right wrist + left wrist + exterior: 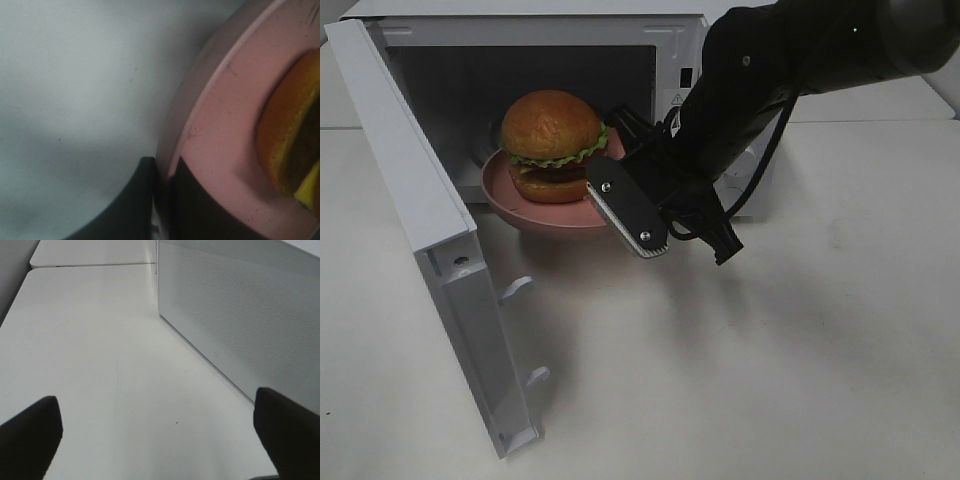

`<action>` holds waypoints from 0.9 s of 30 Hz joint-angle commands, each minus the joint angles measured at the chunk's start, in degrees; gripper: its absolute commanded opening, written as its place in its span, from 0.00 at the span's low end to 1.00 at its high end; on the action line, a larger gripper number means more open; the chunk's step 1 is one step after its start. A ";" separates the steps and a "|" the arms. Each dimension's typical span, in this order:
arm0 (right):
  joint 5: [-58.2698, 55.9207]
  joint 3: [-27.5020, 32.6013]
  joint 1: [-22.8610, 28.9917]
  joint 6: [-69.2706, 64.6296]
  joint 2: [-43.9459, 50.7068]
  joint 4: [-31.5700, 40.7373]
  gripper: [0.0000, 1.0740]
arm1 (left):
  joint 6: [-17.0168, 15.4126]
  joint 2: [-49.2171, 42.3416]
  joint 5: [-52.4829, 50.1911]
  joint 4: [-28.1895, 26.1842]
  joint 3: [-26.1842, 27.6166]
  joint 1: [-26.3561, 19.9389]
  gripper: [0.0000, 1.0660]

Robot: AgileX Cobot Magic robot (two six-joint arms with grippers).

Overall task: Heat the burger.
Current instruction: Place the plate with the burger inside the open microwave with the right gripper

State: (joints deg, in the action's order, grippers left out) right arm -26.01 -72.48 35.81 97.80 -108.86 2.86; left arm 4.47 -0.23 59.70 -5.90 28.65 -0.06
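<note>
Right claw (162, 200) is clamped on the plate (535, 212) rim, presumably to carry the burger (552, 145) at the plate's centre level into the open microwave (670, 60), while the left claw (160, 440) hangs wide open, empty, over the worktop (100, 365).

Item count: one burger (552, 125), one pink plate (542, 216), one microwave (682, 48) with one open door (410, 180), two desks (800, 350).

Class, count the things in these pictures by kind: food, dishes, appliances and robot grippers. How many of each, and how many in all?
burger: 1
pink plate: 1
microwave: 1
grippers: 2, the left gripper and the right gripper
Total: 5
</note>
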 commanded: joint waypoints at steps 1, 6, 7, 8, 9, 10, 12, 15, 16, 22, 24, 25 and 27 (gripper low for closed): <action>2.86 -2.58 -0.29 -0.40 -0.86 0.46 0.00 | -0.40 -1.49 -0.17 0.06 -0.17 -0.11 0.92; 2.86 -5.79 -0.29 -1.78 -3.15 0.40 0.00 | -0.40 -1.49 -0.17 0.06 -0.17 -0.11 0.92; 2.86 -6.59 -0.29 -2.52 -3.78 0.23 0.00 | -0.40 -1.49 -0.17 0.06 -0.17 -0.11 0.92; 2.86 -6.59 -0.29 -2.52 -3.78 0.23 0.00 | -0.40 -1.49 -0.17 0.06 -0.17 -0.11 0.92; 2.75 -8.59 -0.29 -4.47 -5.10 0.17 0.00 | -0.40 -1.49 -0.17 0.06 -0.17 -0.11 0.92; 2.75 -8.59 -0.29 -4.47 -5.10 0.17 0.00 | -0.40 -1.49 -0.17 0.06 -0.17 -0.11 0.92; 2.52 -11.46 -0.29 -7.33 -6.65 -1.78 0.00 | -0.40 -1.49 -0.17 0.06 -0.17 -0.11 0.92; 1.15 -14.38 -0.29 -10.49 -8.65 -4.35 0.00 | -0.40 -1.49 -0.17 0.06 -0.17 -0.11 0.92; 1.15 -14.38 -0.29 -10.49 -8.65 -4.35 0.00 | -0.40 -1.49 -0.17 0.06 -0.17 -0.11 0.92; -1.20 -19.19 -0.29 -13.12 -11.80 -5.21 0.00 | -0.40 -1.49 -0.17 0.06 -0.17 -0.11 0.92; -2.12 -21.49 -0.29 -13.64 -13.35 -5.33 0.00 | -0.40 -1.49 -0.17 0.00 -0.17 -0.11 0.92; -2.12 -21.49 -0.29 -13.64 -13.35 -5.33 0.00 | -0.40 -1.49 -0.17 0.00 -0.17 -0.11 0.92; -2.81 -23.20 -0.29 -14.27 -14.27 -5.33 0.00 | -0.40 -1.49 -0.17 0.00 -0.17 -0.11 0.92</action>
State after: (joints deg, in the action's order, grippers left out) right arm -31.46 -94.42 35.70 84.17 -123.82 -2.01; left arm 4.47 -0.23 59.70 -5.90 28.65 -0.06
